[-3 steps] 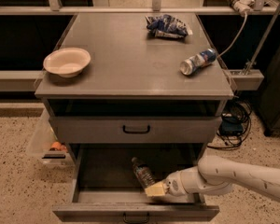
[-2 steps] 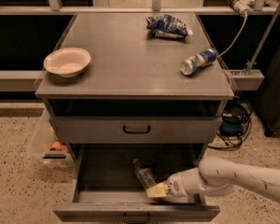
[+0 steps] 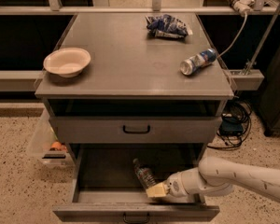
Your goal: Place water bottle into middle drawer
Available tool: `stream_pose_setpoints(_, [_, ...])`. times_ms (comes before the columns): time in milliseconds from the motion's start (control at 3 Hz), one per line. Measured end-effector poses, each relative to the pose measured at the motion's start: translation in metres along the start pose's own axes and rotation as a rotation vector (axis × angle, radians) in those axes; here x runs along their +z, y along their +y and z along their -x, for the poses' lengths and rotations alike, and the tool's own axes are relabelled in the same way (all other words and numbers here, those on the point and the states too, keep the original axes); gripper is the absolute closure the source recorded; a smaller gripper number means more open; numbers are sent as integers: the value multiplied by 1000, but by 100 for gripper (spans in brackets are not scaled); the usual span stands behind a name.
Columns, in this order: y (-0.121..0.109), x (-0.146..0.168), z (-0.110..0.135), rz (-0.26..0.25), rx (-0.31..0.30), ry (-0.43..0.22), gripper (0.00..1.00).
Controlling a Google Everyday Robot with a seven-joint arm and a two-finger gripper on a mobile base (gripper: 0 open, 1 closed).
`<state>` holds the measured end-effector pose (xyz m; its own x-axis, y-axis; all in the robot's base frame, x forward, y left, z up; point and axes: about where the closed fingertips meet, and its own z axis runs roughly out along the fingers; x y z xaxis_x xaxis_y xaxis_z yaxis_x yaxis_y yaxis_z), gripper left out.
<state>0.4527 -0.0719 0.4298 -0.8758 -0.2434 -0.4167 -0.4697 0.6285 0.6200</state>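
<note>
The water bottle [image 3: 143,174] is a slim clear ribbed bottle that leans at a slant inside the open drawer [image 3: 135,212], the lowest one, with its cap end toward the back left. My gripper [image 3: 155,190] reaches in from the right on a white arm and is at the bottle's lower end, inside the drawer. Its pale fingertips [image 3: 157,190] are at the bottle's base.
On the cabinet top are a white bowl [image 3: 66,61] at the left, a blue snack bag [image 3: 168,26] at the back, and a blue-and-silver can [image 3: 198,61] lying at the right. The drawer above [image 3: 136,129] is closed. A clear bin [image 3: 49,141] is on the floor at the left; cables [image 3: 233,120] lie at the right.
</note>
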Motion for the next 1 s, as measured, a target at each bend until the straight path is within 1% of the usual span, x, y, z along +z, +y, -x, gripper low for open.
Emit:
stream_pose_setpoints(333, [0, 0, 0, 0, 0, 0, 23])
stream_pose_setpoints(667, [0, 0, 0, 0, 0, 0, 1])
stream_pose_setpoints(1000, [0, 0, 0, 0, 0, 0, 0])
